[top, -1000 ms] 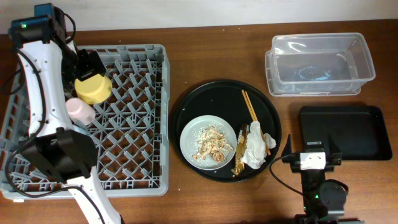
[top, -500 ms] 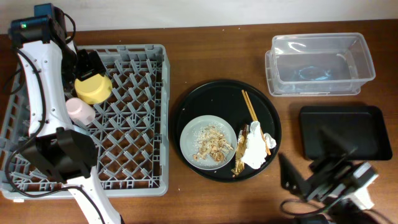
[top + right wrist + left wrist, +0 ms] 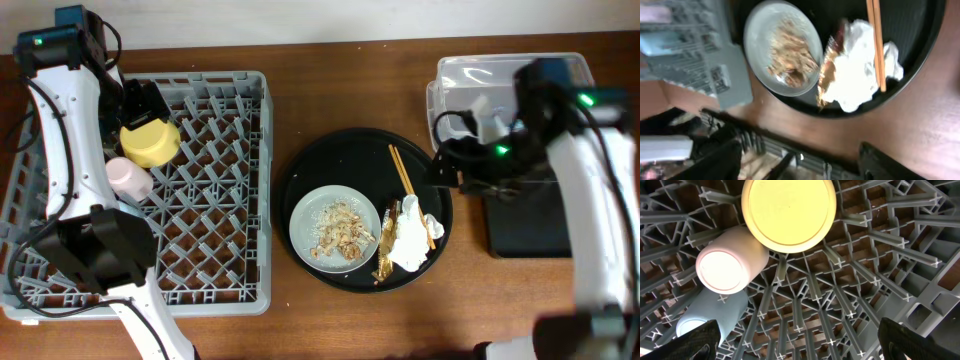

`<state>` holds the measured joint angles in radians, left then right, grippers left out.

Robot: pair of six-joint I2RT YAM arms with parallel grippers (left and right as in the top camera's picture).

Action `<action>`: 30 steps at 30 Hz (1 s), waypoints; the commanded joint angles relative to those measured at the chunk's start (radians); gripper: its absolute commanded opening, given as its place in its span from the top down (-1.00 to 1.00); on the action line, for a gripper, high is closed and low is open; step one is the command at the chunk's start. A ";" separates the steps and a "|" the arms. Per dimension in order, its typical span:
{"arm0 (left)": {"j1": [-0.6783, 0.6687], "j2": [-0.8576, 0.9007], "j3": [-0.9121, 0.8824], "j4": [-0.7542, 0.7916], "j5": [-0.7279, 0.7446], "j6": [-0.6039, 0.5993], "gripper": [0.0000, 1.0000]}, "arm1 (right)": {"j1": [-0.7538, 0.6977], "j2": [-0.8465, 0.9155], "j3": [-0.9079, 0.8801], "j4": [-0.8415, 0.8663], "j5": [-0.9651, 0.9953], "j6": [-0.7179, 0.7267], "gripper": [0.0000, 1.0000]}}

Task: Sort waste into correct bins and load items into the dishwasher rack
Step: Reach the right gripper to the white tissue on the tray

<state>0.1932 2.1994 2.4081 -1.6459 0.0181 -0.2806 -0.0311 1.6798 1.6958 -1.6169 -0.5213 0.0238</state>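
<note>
Left fingers [image 3: 905, 340]: spread wide, nothing between them; poised above the rack, with the bowl at 12 o'clock in the wrist view.
Right fingers [image 3: 890, 165]: parted and empty; the wrist view is blurred, with the waste at 12 o'clock ahead of them.
Tissue [image 3: 410, 238]: crumpled and white, at 4 o'clock on the round tray; it touches the wrapper on its 9 o'clock side.
Wrapper [image 3: 388, 242]: gold-brown and crinkled, at 5 o'clock on the round tray, between the plate and the tissue.
Food scraps [image 3: 340, 232]: beige-brown with white grains, heaped on the plate.
Plate [image 3: 308, 212]: pale and round, at 8 o'clock on the round tray.
Chopsticks [image 3: 403, 175]: two, side by side, running from 1 to 4 o'clock on the round tray; their lower ends lie across the tissue.
Yellow bowl [image 3: 150, 143]: on the pegs at 12 o'clock in the rack, just below the left arm's [image 3: 70, 130] tip.
Pink cup [image 3: 128, 177]: just beside the bowl, at its 7 o'clock.
Light-blue cup [image 3: 710, 312]: at 7 o'clock of the pink cup in the wrist view, partly under it.
Rack [image 3: 215, 230]: a grey crate at 9 o'clock of the round tray.
Round tray [image 3: 345, 165]: black, near the middle of the worktop.
Clear tub [image 3: 465, 70]: at 2 o'clock of the round tray, with the right arm [image 3: 590, 190] crossing over it.
Black rectangular tray [image 3: 525, 230]: at 6 o'clock of the tub, partly covered by the right arm.
Worktop [image 3: 340, 90]: brown wood.
</note>
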 commanded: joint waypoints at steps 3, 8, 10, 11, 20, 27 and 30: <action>0.008 0.000 0.013 -0.001 -0.004 0.005 -0.99 | 0.144 0.087 -0.036 0.031 0.285 0.201 -0.36; 0.008 0.000 0.013 -0.001 -0.004 0.005 -0.99 | 0.365 0.070 -0.228 0.090 0.595 0.560 -0.36; 0.008 0.000 0.013 -0.001 -0.004 0.005 -0.99 | 0.395 0.024 -0.309 0.125 0.609 0.591 -0.37; 0.008 0.000 0.013 -0.001 -0.004 0.005 -0.99 | 0.397 -0.018 -0.343 0.138 0.609 0.591 -0.38; 0.008 0.000 0.013 -0.001 -0.004 0.005 -0.99 | 0.397 -0.523 -0.476 0.315 0.685 0.454 -0.97; 0.008 0.000 0.013 -0.001 -0.004 0.005 -0.99 | 0.397 -0.400 -0.574 0.506 0.687 0.392 -0.97; 0.008 0.000 0.013 -0.001 -0.004 0.005 -0.99 | 0.397 -0.259 -0.576 0.589 0.683 0.391 -0.43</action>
<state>0.1932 2.1994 2.4081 -1.6451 0.0181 -0.2806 0.3626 1.3365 1.1275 -1.0485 0.1455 0.4252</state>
